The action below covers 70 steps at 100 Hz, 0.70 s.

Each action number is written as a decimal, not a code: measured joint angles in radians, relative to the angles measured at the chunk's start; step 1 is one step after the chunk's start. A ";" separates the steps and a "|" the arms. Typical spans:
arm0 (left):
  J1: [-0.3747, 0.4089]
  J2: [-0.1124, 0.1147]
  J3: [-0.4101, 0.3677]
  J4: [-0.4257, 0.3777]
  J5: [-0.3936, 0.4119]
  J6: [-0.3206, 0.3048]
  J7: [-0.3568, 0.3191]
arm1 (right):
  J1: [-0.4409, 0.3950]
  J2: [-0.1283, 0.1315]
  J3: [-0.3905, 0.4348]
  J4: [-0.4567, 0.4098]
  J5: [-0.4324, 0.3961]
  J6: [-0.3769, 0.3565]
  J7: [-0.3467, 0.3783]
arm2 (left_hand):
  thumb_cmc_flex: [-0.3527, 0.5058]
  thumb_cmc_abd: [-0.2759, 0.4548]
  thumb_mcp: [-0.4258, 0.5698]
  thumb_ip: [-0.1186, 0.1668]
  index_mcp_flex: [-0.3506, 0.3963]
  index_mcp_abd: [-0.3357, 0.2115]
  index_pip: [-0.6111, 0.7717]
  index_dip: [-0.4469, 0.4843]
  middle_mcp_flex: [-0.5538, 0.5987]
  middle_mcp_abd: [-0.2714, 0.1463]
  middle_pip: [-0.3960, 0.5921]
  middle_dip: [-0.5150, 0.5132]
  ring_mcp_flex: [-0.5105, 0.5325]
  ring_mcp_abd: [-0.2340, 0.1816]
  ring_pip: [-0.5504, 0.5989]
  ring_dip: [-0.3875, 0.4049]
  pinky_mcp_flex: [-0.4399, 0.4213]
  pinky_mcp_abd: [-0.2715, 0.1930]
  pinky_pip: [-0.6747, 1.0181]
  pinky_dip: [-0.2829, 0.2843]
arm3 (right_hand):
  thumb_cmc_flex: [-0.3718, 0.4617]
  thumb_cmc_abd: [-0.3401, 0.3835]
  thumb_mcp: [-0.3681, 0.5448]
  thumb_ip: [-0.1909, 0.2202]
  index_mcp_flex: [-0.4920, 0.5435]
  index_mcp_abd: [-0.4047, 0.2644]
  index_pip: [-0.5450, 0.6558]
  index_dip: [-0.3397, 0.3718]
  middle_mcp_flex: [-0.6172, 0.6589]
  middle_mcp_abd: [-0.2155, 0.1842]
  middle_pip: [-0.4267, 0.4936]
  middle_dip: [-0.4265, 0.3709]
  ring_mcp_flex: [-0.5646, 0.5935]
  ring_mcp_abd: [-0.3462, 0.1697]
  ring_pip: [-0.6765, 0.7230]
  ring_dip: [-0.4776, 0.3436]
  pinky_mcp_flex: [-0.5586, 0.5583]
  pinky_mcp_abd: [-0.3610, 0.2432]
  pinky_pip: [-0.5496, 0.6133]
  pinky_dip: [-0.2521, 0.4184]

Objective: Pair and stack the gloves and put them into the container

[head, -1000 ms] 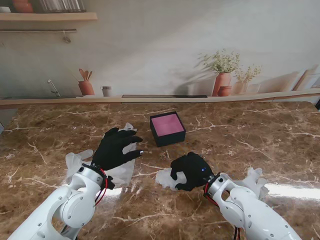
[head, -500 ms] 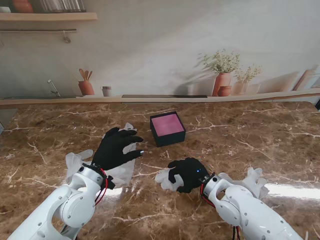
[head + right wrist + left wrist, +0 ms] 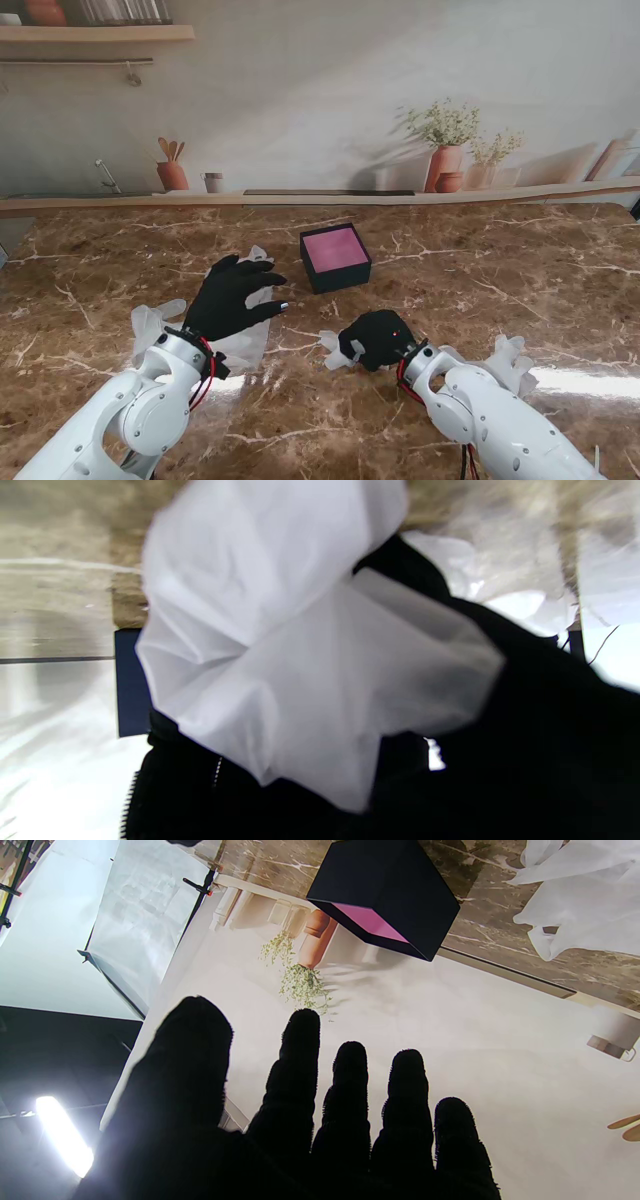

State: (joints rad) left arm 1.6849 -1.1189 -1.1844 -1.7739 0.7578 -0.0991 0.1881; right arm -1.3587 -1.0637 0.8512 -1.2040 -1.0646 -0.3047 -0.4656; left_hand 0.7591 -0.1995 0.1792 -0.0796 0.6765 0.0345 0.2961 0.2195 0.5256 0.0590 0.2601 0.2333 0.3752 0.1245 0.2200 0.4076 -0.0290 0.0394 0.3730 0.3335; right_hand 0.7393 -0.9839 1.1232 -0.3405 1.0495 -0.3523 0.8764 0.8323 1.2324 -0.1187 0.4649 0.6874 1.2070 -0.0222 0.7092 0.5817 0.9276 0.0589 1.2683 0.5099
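Clutching a crumpled white glove in our right hand, we rest our left hand splayed, holding nothing, over gloves beside the container.

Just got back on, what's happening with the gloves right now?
The right hand has its fingers closed on a bunched translucent glove near the table's middle. The left hand is spread open over another glove lying flat on the left. A further glove lies beside the right arm. The pink-lined container holds no glove yet.
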 measured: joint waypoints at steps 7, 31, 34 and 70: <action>0.000 0.000 0.000 0.000 0.000 0.000 -0.001 | -0.019 -0.002 0.035 -0.023 -0.006 0.000 -0.003 | 0.000 0.000 0.000 0.000 0.000 0.000 0.000 0.000 0.000 0.000 0.000 0.000 0.000 0.000 0.000 0.000 0.000 0.000 0.000 0.000 | 0.002 0.000 0.000 0.000 0.000 0.000 0.000 -0.001 0.001 0.001 0.000 0.000 0.011 0.003 0.004 0.000 0.007 0.000 0.001 0.001; -0.001 0.000 0.001 -0.001 -0.004 0.000 0.000 | 0.000 -0.015 0.080 -0.102 0.008 0.015 -0.003 | 0.000 0.000 -0.001 0.000 0.000 0.000 0.000 0.000 0.000 0.000 0.000 0.000 0.000 0.000 0.000 0.000 0.000 0.000 0.000 0.000 | 0.003 0.000 0.000 0.000 0.001 0.000 0.000 -0.013 0.002 0.002 0.001 0.000 0.011 0.003 0.004 0.000 0.011 0.000 0.002 0.001; -0.001 0.000 0.001 -0.001 -0.004 0.000 0.000 | 0.015 -0.017 0.078 -0.102 0.011 0.020 -0.003 | -0.001 0.000 -0.009 0.000 0.000 0.000 0.000 0.000 0.000 0.000 0.000 0.000 0.000 0.000 0.000 0.000 0.000 0.000 0.000 0.000 | 0.003 0.000 0.000 0.000 0.001 0.000 0.000 -0.013 0.002 0.002 0.001 0.000 0.011 0.003 0.005 0.000 0.011 0.000 0.002 0.001; 0.004 0.000 -0.011 -0.006 -0.006 0.004 -0.005 | 0.333 -0.062 -0.115 0.106 0.117 0.073 -0.005 | -0.001 0.012 -0.019 0.000 0.000 0.000 0.000 0.000 0.000 0.000 0.000 0.000 0.000 0.000 -0.010 0.000 0.000 0.000 -0.001 0.002 | 0.003 0.000 0.000 0.001 0.001 0.000 0.000 -0.024 0.003 0.002 0.001 0.001 0.011 0.003 0.014 0.000 0.011 0.000 0.012 0.012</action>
State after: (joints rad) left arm 1.6892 -1.1191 -1.1958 -1.7803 0.7522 -0.0952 0.1835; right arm -1.0255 -1.1260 0.7364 -1.0983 -0.9474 -0.2322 -0.4701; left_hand 0.7583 -0.1875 0.1605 -0.0793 0.6765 0.0345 0.2957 0.2195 0.5256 0.0590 0.2601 0.2331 0.3752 0.1243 0.2095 0.4071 -0.0290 0.0393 0.3721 0.3351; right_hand 0.7425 -0.9841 1.1232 -0.3396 1.0507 -0.3523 0.8764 0.8081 1.2349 -0.1172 0.4659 0.6881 1.2183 -0.0188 0.7234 0.5820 0.9389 0.0589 1.2804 0.5216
